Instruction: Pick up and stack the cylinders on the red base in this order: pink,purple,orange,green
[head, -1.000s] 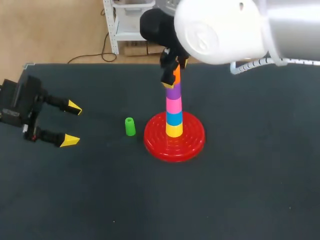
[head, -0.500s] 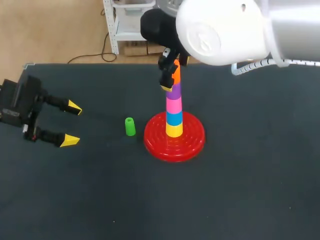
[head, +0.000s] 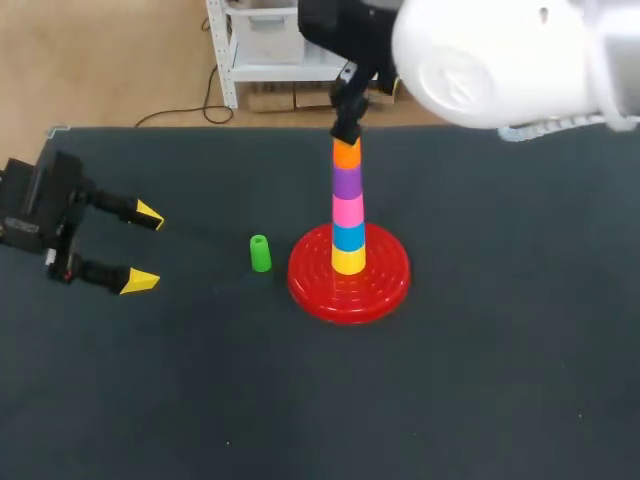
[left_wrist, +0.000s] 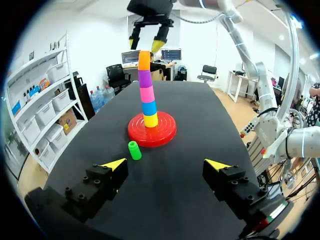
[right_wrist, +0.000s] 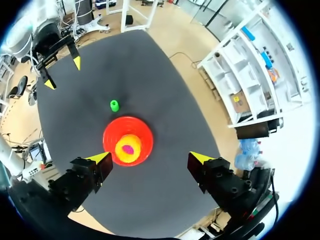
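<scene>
Head view: my right pincer (left_wrist: 146, 44), fingers apart, has lifted clear above base (head: 385, 285); orange (head: 346, 153) released (stacked); green (head: 260, 253), beside base, remains.

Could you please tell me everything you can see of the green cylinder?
The green cylinder is a small, bright green, plastic-looking tube with an open, hollow top. It stands upright on the dark table, near the red base but apart from it, on the side toward the open left gripper, which is well away. Only the table touches it; it is not yet stacked.
</scene>
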